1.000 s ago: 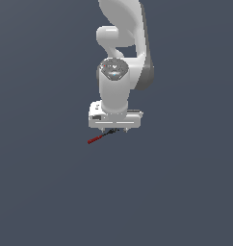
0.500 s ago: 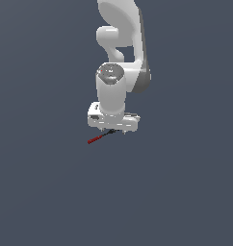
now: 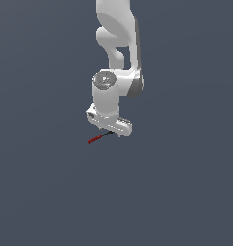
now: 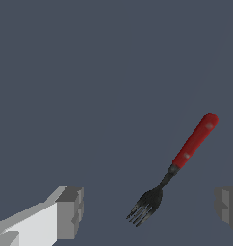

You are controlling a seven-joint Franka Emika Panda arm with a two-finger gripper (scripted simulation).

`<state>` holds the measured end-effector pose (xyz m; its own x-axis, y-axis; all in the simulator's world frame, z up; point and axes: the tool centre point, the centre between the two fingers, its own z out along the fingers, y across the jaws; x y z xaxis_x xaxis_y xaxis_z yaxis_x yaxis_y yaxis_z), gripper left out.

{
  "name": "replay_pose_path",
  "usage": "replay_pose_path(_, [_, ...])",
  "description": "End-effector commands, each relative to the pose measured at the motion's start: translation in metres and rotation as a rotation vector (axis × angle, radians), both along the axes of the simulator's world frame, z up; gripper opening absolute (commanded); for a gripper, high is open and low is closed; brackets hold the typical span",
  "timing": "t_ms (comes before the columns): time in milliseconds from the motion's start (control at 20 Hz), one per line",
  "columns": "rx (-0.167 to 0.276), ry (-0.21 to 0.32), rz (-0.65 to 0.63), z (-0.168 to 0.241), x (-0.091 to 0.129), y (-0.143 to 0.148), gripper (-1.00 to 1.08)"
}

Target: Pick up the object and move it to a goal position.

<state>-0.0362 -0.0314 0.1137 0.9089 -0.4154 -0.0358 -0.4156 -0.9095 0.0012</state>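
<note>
Fork: small fork with a glossy red handle, a thin dark neck and black tines (image 4: 178,166), the thing to be picked up; the exterior view shows it only as a short red-and-black sliver (image 3: 99,138).
Where it lies: flat on the plain slate-grey floor (image 3: 51,192), directly under the arm's hand, with the red handle pointing out towards the exterior view's left and the black end tucked beneath the hand.
Gripper: white two-finger parallel gripper with grey pads (image 4: 147,204), jaws spread wide apart and holding nothing; the wrist view shows one grey pad (image 4: 70,211) to one side of the tines and the other pad at the opposite frame edge.
Relation to fork: the tines lie in the gap between the pads, touching neither; the handle runs away from the gap at a slant.
Why so placed: the hand looks lined up to straddle the fork, so a closing of the pads would pinch it across its width; as it stands, they would meet the tine end or the neck, not the thicker handle.
Stage, as judged: approach done or nearly so, grasp not yet made, fork not lifted.
Arm: white jointed robot arm (image 3: 116,57) hanging from above, wrist pointing down over the fork.
Goal position: no marker for it shows in either view.
Writing and brands: none readable on the fork, the arm or the floor.
</note>
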Motion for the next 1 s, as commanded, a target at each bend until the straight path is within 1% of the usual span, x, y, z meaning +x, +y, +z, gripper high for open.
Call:
replay_pose_path(0, [-0.001, -0.003, -0.088, -0.009, -0.006, -0.005, 1.0])
replay_pose_path(500, [-0.012, -0.017, -0.416, -0.041, -0.031, -0.027, 1.0])
replay_pose_path(750, [-0.018, -0.023, -0.528, -0.05, -0.04, -0.035, 1.0])
replay_pose_path(950, [-0.021, -0.026, -0.585, -0.055, -0.045, -0.04, 1.0])
